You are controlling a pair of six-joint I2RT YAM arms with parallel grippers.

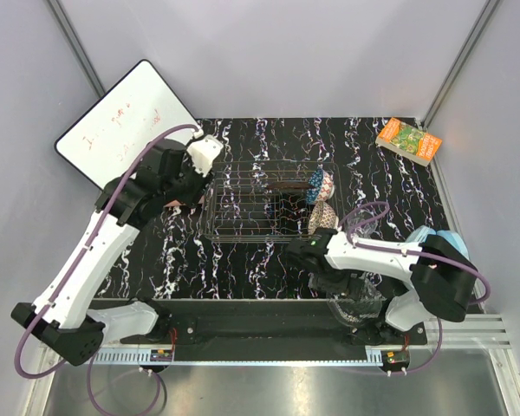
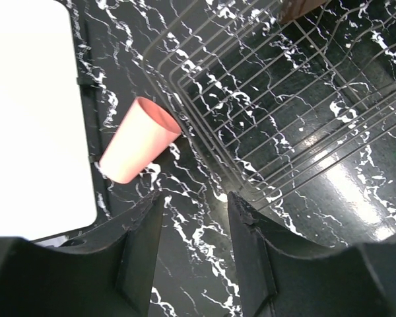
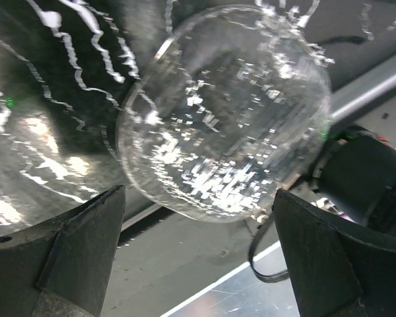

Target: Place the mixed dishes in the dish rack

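2 sets of jaws are standing apart, gripping nothing. The left gripper (image 2: pixel 195 205) is hovering over bare tabletop (image 1: pixel 243 269) just beside the dish rack (image 2: pixel 251 125), facing the pink plastic cup (image 2: pixel 140 142), which is lying on its side against the rack's left wall. The right gripper (image 3: pixel 198 195), spread wide, is straddling the clear glass bowl (image 3: pixel 224 105), well to the rack's near side. The bowl has probably just been set down: the next move is calling for drawing the right gripper away from it. The cup is looking smooth and tapered, the bowl transparent, glinting and likely slippery.
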